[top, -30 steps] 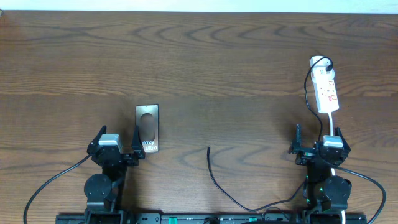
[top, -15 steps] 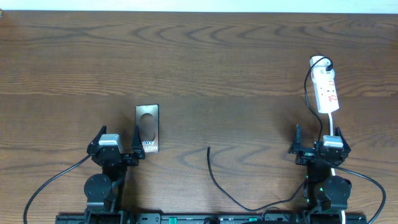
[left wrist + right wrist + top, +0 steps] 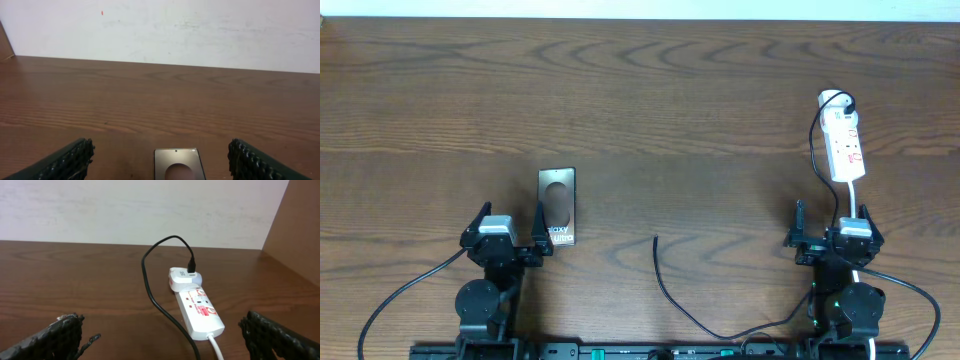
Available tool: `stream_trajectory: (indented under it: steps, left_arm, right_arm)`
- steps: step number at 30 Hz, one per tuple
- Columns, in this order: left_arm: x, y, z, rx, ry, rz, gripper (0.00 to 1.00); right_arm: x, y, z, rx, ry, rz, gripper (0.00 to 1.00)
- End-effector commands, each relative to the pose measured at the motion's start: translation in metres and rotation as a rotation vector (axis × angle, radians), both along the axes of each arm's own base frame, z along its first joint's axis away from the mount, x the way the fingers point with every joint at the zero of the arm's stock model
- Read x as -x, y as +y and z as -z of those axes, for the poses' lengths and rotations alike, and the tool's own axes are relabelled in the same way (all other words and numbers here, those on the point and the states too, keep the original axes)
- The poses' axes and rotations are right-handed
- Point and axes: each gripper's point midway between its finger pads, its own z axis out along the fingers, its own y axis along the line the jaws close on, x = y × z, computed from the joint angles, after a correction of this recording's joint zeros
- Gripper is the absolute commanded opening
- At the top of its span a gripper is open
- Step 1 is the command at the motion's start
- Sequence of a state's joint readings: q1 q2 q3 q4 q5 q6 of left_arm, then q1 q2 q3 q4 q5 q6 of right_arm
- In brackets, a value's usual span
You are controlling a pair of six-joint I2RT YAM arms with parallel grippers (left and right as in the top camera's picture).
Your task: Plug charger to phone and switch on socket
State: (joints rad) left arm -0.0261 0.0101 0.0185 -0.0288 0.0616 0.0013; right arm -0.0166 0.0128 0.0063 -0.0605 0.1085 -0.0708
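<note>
Item 1, left end effector (image 3: 511, 212): I am holding it spread wide and gripping nothing, high over the near edge of the tabletop (image 3: 670, 100).

Item 2, right end effector (image 3: 831, 215): I am keeping it fully released and empty as well.

Item 3, phone (image 3: 557, 207): it is lying flat just ahead of my left end effector and a little to its right. Its long axis is running straight away from me, and the lettered short end is pointing back at my arm. In my left wrist view it is sitting between my two fingers (image 3: 70, 161). I cannot tell which end carries the port.

Item 4, charger (image 3: 144, 270): it is sitting plugged into the white adapter (image 3: 833, 100) at the far end of the socket. Its cable is trailing back along the near edge of the tabletop, and its plug tip (image 3: 655, 240) is lying free between my arms. The tip is pointing away from me, to the right of the phone and apart from it.

Item 5, socket (image 3: 844, 140): it is lying straight ahead of my right end effector, long axis pointing away.

Judgement: I am reading the tip as the first pick. My left arm is slightly nearer it, and my right arm is nearer the switch.
</note>
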Motion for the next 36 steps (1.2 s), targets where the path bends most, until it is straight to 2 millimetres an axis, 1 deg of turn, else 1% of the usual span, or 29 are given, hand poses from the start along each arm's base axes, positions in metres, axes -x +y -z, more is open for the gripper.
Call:
stream_trajectory:
  steps: [1, 28, 32, 36]
  left_arm:
    - [0.001, 0.0, 0.015, -0.014, 0.046, 0.002, 0.88]
    - [0.001, -0.002, 0.014, -0.011, 0.041, 0.013, 0.88]
    - [0.0, -0.002, 0.006, -0.01, 0.013, 0.018, 0.88]
    - [0.002, -0.002, -0.011, -0.01, -0.019, 0.017, 0.88]
  right_arm:
    - [0.0, -0.002, 0.001, 0.013, 0.004, 0.007, 0.99]
    - [0.0, -0.002, 0.001, 0.013, 0.004, 0.007, 0.99]
    - [0.0, -0.002, 0.001, 0.013, 0.004, 0.007, 0.99]
    - [0.0, -0.002, 0.001, 0.013, 0.004, 0.007, 0.99]
